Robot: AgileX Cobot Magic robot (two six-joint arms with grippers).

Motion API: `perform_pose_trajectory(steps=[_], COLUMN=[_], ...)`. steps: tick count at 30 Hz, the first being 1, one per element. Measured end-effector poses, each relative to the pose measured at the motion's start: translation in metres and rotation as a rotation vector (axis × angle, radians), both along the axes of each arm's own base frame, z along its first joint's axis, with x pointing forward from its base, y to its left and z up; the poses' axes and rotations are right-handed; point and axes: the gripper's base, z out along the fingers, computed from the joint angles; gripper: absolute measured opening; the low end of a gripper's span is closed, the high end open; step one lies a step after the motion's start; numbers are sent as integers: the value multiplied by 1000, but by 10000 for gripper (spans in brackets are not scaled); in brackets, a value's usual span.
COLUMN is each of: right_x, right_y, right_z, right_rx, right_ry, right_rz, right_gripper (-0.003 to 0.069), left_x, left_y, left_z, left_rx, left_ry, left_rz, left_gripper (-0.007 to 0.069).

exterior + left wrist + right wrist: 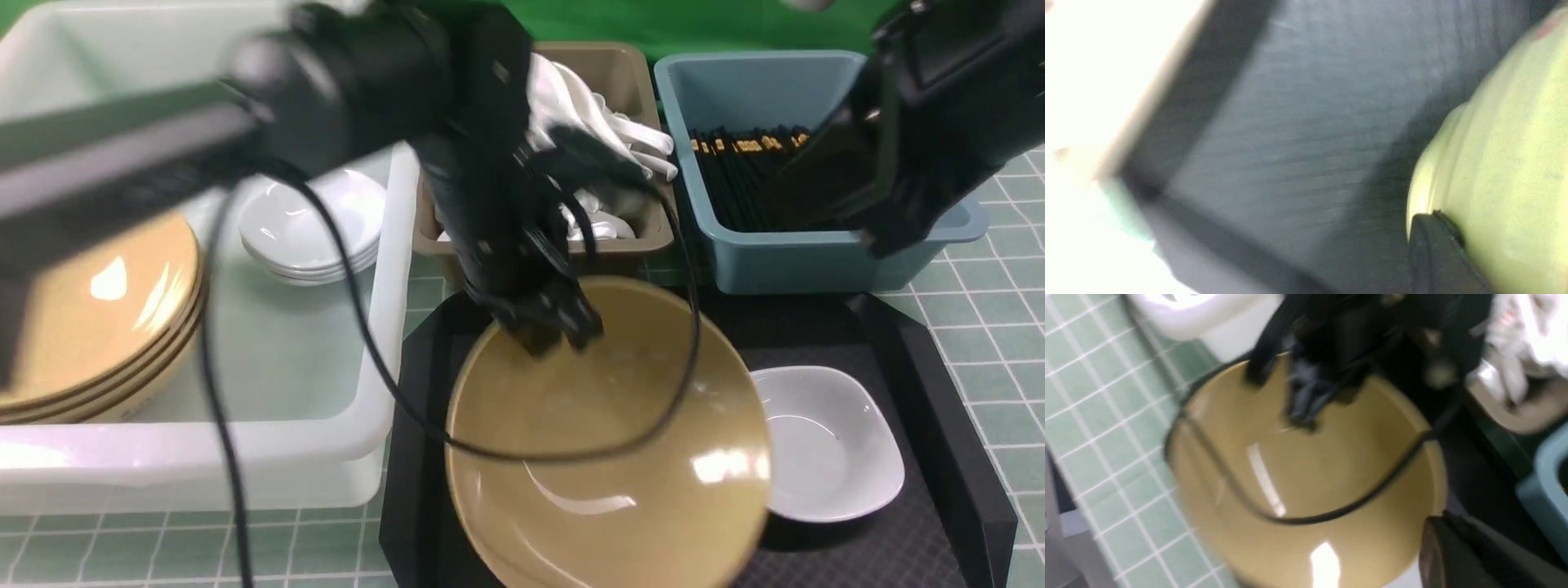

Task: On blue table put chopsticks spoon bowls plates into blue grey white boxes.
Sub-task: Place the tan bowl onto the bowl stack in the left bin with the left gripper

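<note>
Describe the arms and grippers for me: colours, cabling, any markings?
Both arms are matte black. The left arm has bulky rounded joints, with a thin black cable looping loose past its blocky left gripper. The right arm looks boxy. No markings are readable.

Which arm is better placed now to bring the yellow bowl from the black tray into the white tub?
Left. The left tool is shut on the far rim of the yellow bowl, and the white tub stands on the robot's left. The right arm hangs over the blue box.
</note>
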Motion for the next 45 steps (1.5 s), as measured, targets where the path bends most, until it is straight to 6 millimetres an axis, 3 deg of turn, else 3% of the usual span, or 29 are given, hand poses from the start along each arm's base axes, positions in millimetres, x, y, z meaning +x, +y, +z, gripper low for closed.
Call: perform_pose_trajectory(steps=[2,3,8,11,13,14,20,22,27,33,36,39,45], right_x=[-9,-11,-36,-42,-43,-44,-40,-38,-37,-37,-37,-37,-36], right_y=[13,16,50,72,84,92,113,114,113,113,113,113,112], right_z=[7,9,34,35,33,32,21,20,20,20,20,20,20], right_rx=[4,6,30,22,12,8,-20,-30,-44,-50,-57,-62,-77], right_ry=[-37,-49,-165,-181,-182,-182,-166,-171,-181,-190,-201,-209,-221], right_rz=[56,69,213,284,314,333,375,372,368,372,386,397,402], right_gripper=[37,37,37,38,38,38,39,41,43,44,46,46,46], left_x=[1,0,-25,-44,-58,-69,-94,-94,-81,-60,-55,-54,-59], left_y=[25,27,118,168,201,228,314,331,359,374,381,387,387], left_z=[28,30,114,134,139,139,104,92,63,30,16,6,18], left_rx=[-48,-56,-264,-311,-324,-321,-348,-366,-359,-339,-287,-218,-179], left_ry=[-49,-51,-189,-250,-289,-322,-380,-385,-338,-238,-206,-177,-190], left_rz=[96,105,388,557,690,809,1251,1331,1389,1377,1374,1366,1370], left_gripper=[3,3,3,3,3,3,3,3,7,67,140,268,501])
